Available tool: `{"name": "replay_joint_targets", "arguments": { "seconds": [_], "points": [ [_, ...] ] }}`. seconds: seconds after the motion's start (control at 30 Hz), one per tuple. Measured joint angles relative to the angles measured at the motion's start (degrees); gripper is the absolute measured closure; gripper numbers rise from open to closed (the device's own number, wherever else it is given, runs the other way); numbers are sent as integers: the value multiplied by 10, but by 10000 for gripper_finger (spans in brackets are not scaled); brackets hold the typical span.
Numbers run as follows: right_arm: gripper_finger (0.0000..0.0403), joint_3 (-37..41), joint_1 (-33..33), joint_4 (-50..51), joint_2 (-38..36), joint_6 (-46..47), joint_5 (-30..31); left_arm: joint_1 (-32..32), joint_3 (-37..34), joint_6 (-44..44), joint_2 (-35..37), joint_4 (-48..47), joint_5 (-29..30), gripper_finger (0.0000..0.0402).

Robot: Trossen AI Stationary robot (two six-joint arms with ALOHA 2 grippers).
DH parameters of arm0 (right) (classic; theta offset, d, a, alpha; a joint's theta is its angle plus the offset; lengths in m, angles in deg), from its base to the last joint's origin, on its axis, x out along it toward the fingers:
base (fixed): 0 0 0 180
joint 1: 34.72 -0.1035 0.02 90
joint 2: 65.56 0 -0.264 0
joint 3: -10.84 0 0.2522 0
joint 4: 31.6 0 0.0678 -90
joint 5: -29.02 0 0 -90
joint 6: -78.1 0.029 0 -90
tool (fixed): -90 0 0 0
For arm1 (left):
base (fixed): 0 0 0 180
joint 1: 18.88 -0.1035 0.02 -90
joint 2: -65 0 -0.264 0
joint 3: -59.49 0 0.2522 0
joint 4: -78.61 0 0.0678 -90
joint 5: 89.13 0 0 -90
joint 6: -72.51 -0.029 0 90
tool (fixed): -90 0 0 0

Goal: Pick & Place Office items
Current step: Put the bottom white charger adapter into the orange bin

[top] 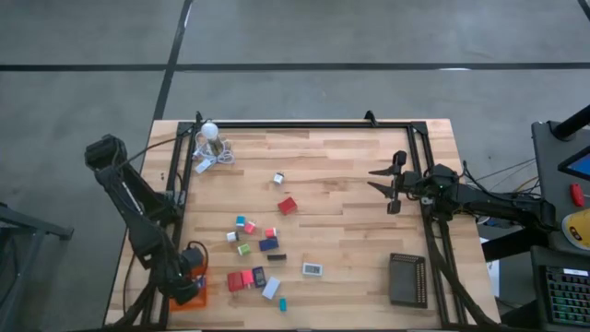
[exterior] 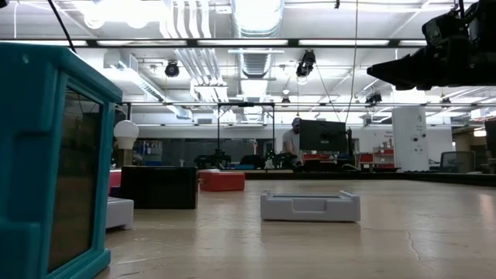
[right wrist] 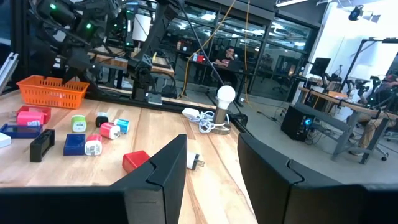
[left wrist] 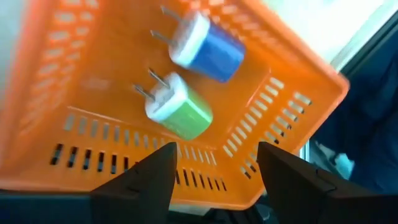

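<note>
Left tool (left wrist: 214,177): positioned directly over the orange tray (top: 197,293) at the near left corner of the bench (top: 350,231); fingers are spread, nothing is gripped.
Right tool (right wrist: 211,171): held above the right side of the bench, pointed left toward the middle; fingers are spread, nothing is gripped.
Orange tray contents: two plug adapters are seen in the left wrist view, a blue adapter (left wrist: 208,46) and a green adapter (left wrist: 180,112), each with a white face and two prongs, lying side by side on the tray floor.
Office items on the bench: a loose scatter is spread across the middle and near-middle of the bench, between the two trays.
Red block (top: 288,206): located toward the middle, apart from the main cluster; also seen in the right wrist view (right wrist: 135,161).
White plug piece (top: 278,178): located just beyond the red block, on the far side.
Main cluster: small teal, pink, green, white and navy pieces are grouped left of centre, with a navy block (top: 268,244) at the cluster's right edge.
Near group: a red piece (top: 236,280) and a white flat piece (top: 271,289) lie near the front edge, just right of the orange tray.
White framed piece (top: 312,269): lies alone, right of the near group.
Black tray (top: 407,279): rests at the near right of the bench.
White bulb with cord (top: 211,132): rests at the far left corner.
</note>
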Motion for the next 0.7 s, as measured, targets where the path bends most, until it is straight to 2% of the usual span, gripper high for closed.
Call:
{"name": "replay_joint_targets", "arguments": {
  "seconds": [0.1, 0.2, 0.33, 0.43, 0.5, 0.6, 0.7],
  "points": [
    [264, 0, 0, 0, 0, 0, 0, -5, 20, 0, 0, -44, 47, 172],
    [264, 0, 0, 0, 0, 0, 0, -7, 36, -21, 0, -76, 134, 172],
    [264, 0, 0, 0, 0, 0, 0, -7, 53, -133, 0, -93, 250, 172],
    [264, 0, 0, 0, 0, 0, 0, -7, 60, -239, 0, -91, 359, 172],
    [264, 0, 0, 0, 0, 0, 0, -7, 60, -278, 0, -85, 434, 172],
    [264, 0, 0, 0, 0, 0, 0, -7, 60, -278, 0, -77, 517, 172],
    [264, 0, 0, 0, 0, 0, 0, -9, 60, -194, 0, -79, 600, 172]
  ]
}}
